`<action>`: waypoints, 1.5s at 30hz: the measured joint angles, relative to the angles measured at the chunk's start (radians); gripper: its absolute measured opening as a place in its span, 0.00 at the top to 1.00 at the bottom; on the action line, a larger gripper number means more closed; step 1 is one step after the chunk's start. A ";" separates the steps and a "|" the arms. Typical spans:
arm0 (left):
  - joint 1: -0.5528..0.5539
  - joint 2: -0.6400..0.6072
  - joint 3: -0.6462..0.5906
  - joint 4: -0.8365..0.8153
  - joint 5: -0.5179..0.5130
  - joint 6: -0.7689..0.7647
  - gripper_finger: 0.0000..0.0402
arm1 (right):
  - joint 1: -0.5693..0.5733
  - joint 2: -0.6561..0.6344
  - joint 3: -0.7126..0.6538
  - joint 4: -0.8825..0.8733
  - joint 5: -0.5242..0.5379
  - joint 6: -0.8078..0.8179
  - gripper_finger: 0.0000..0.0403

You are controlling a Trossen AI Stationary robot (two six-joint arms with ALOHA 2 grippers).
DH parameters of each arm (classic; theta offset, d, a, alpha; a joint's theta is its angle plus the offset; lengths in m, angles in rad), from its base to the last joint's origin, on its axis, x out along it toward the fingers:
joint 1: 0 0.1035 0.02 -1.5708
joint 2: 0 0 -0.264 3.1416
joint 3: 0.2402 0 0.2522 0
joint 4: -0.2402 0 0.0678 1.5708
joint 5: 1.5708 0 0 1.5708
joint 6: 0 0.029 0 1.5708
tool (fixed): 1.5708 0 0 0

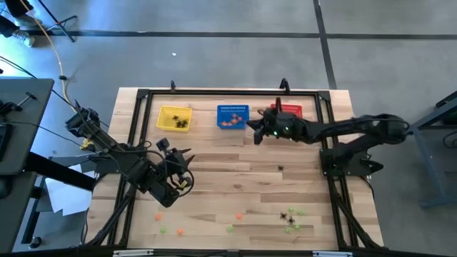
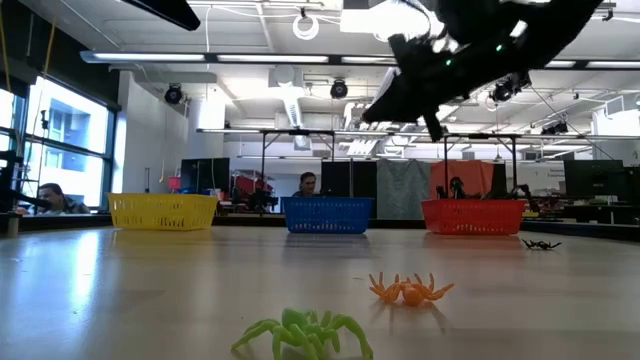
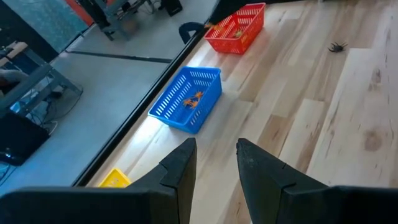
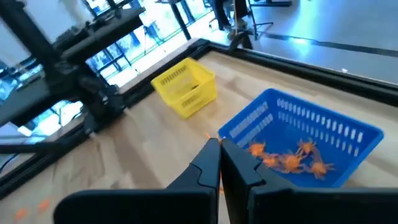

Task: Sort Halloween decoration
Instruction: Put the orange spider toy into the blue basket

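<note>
Risk: orange spider drops outside the blue basket (image 4: 311,140).
I hold the right end effector (image 4: 219,163) pinched narrow on something orange beside the rim; loose Halloween decoration (image 1: 291,216) litters the bench (image 1: 235,160). Left end effector (image 3: 214,163) half-open, empty.

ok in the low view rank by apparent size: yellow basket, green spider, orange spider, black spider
1. green spider, as it lies nearest the camera
2. yellow basket
3. orange spider
4. black spider, farthest back, so it may only look smallest
</note>
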 joint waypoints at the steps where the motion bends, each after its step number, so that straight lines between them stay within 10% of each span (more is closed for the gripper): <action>1: 0.000 0.000 0.000 0.000 0.000 0.000 0.75 | -0.023 0.026 0.000 0.031 -0.021 0.000 1.00; 20: -0.002 0.000 0.000 -0.010 0.007 0.033 0.75 | -0.127 0.475 0.526 -0.425 -0.034 -0.201 1.00; 33: -0.003 0.000 0.000 -0.031 0.008 0.030 0.75 | -0.133 0.493 0.550 -0.451 -0.040 -0.205 0.98; 45: -0.003 0.000 0.000 -0.032 0.037 0.027 0.75 | -0.133 0.464 0.550 -0.476 -0.040 -0.230 0.72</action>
